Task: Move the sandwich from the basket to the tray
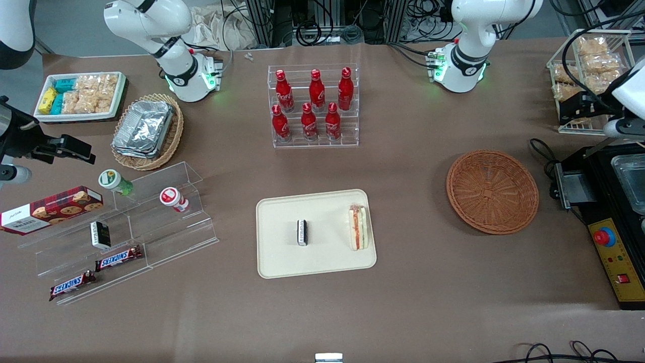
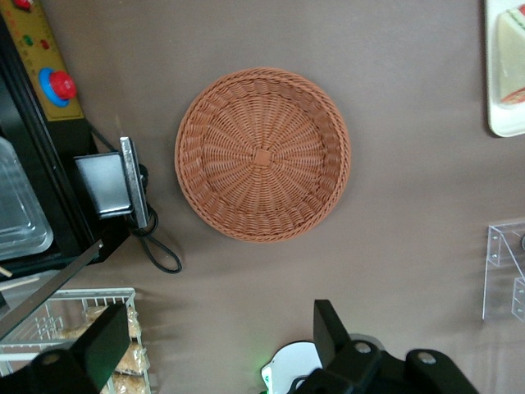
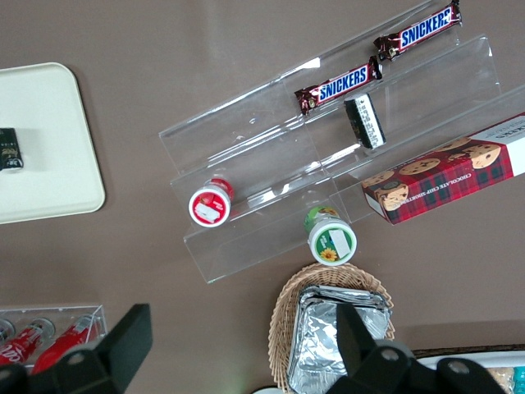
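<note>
The sandwich (image 1: 359,228), a white wedge with its red and green filling edge facing up, lies on the cream tray (image 1: 282,262) at the edge nearest the basket. In the left wrist view, one corner of the sandwich (image 2: 513,49) and the tray's rim (image 2: 502,127) show. The round reddish-brown basket (image 1: 492,191) (image 2: 262,154) has nothing in it. My gripper (image 1: 574,108) (image 2: 217,328) hangs open above the table at the working arm's end, farther from the front camera than the basket, with nothing between its fingers.
A small black packet (image 1: 302,232) lies mid-tray. A black machine with a red button (image 1: 604,237) and a cable (image 2: 156,246) sit beside the basket. A wire rack of snack packets (image 1: 589,65) stands near the gripper. A cola bottle rack (image 1: 315,106) stands farther back.
</note>
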Robot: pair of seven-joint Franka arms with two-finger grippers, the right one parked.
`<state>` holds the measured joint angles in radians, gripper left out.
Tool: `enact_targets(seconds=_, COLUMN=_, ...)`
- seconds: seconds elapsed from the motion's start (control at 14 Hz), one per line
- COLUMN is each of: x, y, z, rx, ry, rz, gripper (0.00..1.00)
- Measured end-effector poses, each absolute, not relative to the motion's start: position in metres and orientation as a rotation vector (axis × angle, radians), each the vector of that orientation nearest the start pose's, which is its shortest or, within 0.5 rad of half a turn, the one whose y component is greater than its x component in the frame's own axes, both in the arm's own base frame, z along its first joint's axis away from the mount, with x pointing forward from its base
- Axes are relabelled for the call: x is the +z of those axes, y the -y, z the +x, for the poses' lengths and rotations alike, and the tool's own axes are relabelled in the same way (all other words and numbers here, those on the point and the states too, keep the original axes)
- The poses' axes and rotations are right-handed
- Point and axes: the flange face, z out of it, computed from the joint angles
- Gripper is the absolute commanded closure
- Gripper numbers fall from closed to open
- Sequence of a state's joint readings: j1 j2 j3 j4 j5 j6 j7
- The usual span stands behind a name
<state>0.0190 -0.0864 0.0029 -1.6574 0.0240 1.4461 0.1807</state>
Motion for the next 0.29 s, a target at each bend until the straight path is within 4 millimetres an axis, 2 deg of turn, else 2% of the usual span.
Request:
enact_targets(seconds=0.14, x=0.615, y=0.000, z=0.520, rx=0.206, ry=-0.282, rz=-3.135, gripper=0.00)
enact_targets(seconds=0.29, x=0.614, y=0.004, z=0.530, rx=0.195, ry=-0.288, rz=-3.130, gripper=0.00)
